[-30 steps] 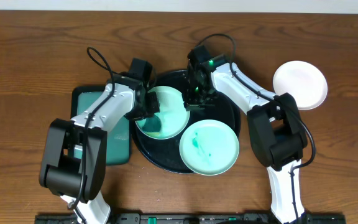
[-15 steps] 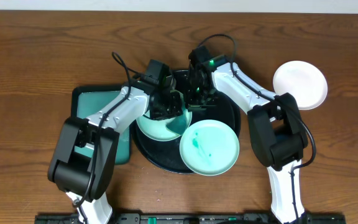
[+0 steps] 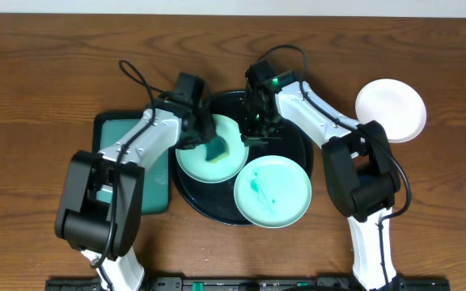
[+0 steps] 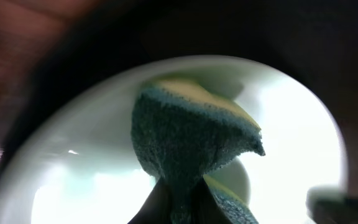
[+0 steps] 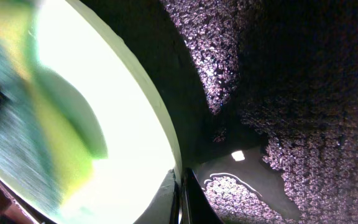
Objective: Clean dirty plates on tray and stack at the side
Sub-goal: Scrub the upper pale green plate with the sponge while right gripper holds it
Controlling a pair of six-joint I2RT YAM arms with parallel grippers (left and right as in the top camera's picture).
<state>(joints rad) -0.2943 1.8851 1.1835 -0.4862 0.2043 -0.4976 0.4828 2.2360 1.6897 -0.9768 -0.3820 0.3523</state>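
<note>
Found the black tray point(image 3: 194, 194) at the middle of the wooden surface point(image 3: 39, 65), carrying 2 of the 3 plates. Saw the far mint plate point(image 3: 194, 163) lying in the tray's left half. Saw the near mint plate point(image 3: 272, 191) at the tray's near right, reaching out over the rim toward the near side, with teal smears on its left part. Noted the 2 mint plates meeting at their edges; could not tell whether touching or overlapping. Spotted the white plate point(image 3: 390, 109) off the tray, on the bare surface at the far right, well apart from the other 2.

Saw the left claw point(image 3: 207, 139) clamped on a sponge point(image 3: 218, 150), teal scouring face over a yellow body, pressed down near the middle of the far mint plate. From the left wrist, saw that sponge pinched to a narrow waist between the fingers and flaring wide against the pale plate.

Saw the right claw point(image 3: 253, 129) closed tight on the far-right rim of the far mint plate, low over the tray's pebbled black floor.

Found a green tray point(image 3: 158, 182), rectangular and dark, just left of the black tray and partly under the left arm.
</note>
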